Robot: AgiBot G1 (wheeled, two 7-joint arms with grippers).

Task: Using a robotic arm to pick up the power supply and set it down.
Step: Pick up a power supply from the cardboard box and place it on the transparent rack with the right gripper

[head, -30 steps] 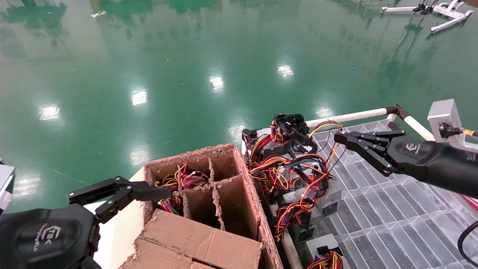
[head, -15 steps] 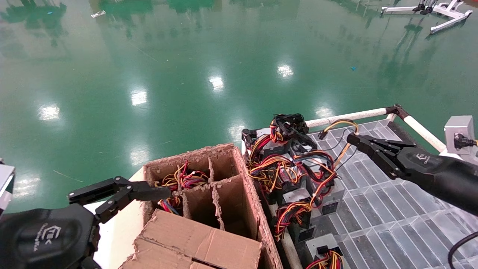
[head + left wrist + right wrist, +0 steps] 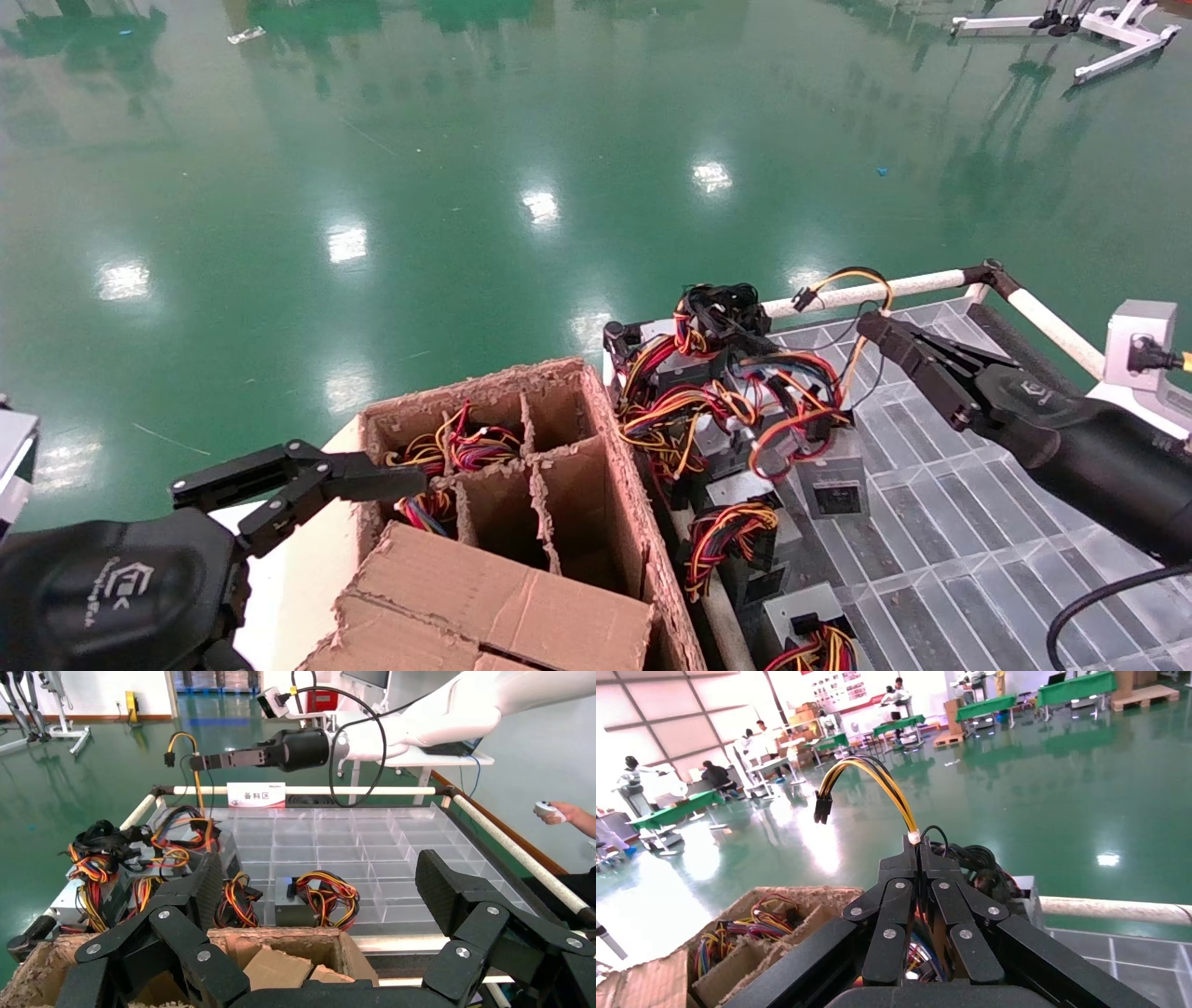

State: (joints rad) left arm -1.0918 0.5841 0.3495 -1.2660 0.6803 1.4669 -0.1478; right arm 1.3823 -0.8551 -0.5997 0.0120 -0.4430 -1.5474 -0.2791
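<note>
- your right black long-fingered gripper (image 3: 871,326) is pinched closed on the yellow-and-black wire loop (image 3: 852,280) over the clear gridded tray (image 3: 968,559).
- the silver-grey metal power supply box (image 3: 832,473) sits left of it, among tangled wires on the tray's left side.
- your left black gripper (image 3: 307,485) hangs spread wide and empty, near the brown cardboard divider box (image 3: 521,522).

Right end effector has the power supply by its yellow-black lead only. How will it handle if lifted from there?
Likely floppy: the right end effector pinches only the thin yellow-black wire lead, which arcs loosely. The small silver-grey metal power supply box would probably dangle and swing. Its loose wires overlap the neighbouring red-yellow wire tangle, so snagging seems plausible.
</note>
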